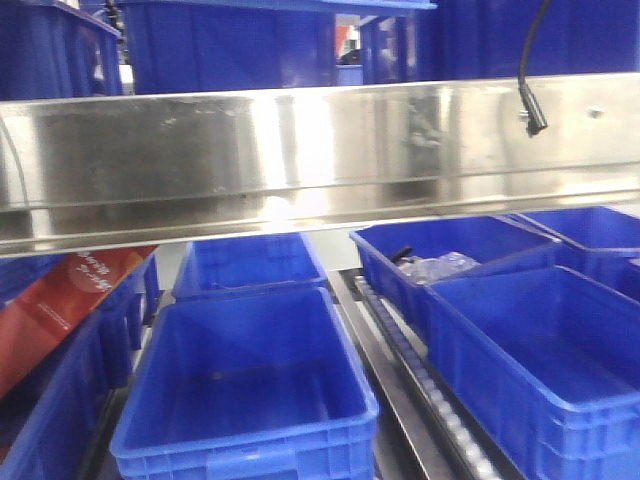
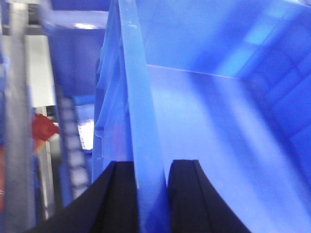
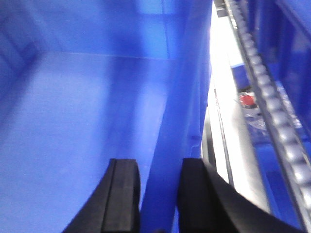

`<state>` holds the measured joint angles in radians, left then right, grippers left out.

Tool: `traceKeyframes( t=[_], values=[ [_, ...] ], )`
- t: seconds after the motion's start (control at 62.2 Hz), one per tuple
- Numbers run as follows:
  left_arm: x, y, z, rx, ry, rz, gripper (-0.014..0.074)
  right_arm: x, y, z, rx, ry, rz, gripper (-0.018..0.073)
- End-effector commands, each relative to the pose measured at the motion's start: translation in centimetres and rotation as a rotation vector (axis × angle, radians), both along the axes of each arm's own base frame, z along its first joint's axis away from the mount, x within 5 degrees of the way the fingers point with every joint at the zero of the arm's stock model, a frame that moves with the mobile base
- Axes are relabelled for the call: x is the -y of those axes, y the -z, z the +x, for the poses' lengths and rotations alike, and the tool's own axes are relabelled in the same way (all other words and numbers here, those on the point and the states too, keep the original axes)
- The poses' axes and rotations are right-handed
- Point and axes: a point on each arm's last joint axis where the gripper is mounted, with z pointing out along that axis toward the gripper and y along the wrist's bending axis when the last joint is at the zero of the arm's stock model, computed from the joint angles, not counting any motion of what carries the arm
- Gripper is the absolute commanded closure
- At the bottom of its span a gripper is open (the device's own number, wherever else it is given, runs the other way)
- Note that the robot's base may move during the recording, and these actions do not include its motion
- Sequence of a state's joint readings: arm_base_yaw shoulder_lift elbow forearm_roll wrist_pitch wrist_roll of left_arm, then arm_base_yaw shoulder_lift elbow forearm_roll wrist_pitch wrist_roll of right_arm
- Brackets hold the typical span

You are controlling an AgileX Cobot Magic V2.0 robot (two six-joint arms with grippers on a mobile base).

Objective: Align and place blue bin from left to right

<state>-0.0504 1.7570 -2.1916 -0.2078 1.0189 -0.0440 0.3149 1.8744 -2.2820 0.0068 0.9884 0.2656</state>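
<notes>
Blue bin (image 1: 245, 400): moulded plastic, smooth walls, slight gloss on floor with soft reflections. Same smooth, semi-gloss plastic on the wall in both wrist views. Neighbouring bins (image 1: 540, 350): identical plastic and sheen.
Overhead beam (image 1: 320, 150): bare metal, brushed, bright, streaky reflections.
Roller track (image 1: 425, 375): pale smooth rollers set in dull grey metal channel.
Fingers (image 2: 114, 204) of left gripper (image 2: 151, 167) and fingers (image 3: 121, 194) of right gripper (image 3: 160, 165): black, matt, smooth-faced.
Red panel (image 1: 60, 300): probably printed card, low sheen; too blurred to confirm.
Crumpled film (image 1: 445, 265) in rear bin (image 1: 380, 250): clear plastic, glossy.
Cable (image 1: 528, 60): black matt sheath.
</notes>
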Motion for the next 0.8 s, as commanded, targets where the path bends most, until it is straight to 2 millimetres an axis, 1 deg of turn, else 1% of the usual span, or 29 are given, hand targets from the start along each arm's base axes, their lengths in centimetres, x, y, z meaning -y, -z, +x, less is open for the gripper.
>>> traceKeyframes(
  t=[0.0, 0.788],
  values=[
    [0.94, -2.47, -0.99, 0.141, 0.042, -0.072, 0.0707, -0.65, -3.40, -0.84, 0.239, -0.048, 0.089, 0.0712],
    [0.94, -2.47, -0.99, 0.141, 0.042, -0.072, 0.0707, -0.65, -3.40, -0.84, 0.239, -0.048, 0.089, 0.0712]
  ],
)
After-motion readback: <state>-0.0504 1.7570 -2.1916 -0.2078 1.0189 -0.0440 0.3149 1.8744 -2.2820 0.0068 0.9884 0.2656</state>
